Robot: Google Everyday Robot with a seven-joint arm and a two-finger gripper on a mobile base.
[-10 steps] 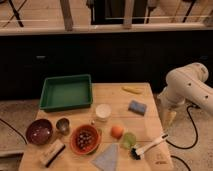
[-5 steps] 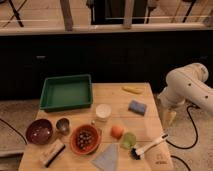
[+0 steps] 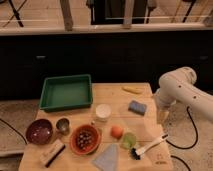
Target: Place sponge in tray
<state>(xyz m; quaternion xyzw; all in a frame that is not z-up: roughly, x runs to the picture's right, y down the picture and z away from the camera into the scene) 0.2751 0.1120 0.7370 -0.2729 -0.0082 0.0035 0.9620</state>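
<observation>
Right of the cup [image 3: 103, 112], the sponge [image 3: 137, 106] lies flat w/ the gripper [image 3: 162, 117] near it; can't tell if it's open. Come straight down, squeeze softly, then lift over to the tray [image 3: 65, 92].

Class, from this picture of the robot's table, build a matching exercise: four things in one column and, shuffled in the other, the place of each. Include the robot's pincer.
Column A
1. sponge
2. tray
3. purple bowl
4. pincer

Column B
a. front left of the table
b. hanging at the table's right edge
c. back left of the table
d. right half of the table, in front of the yellow item

Pairs: 1-d, 2-c, 3-a, 4-b
</observation>
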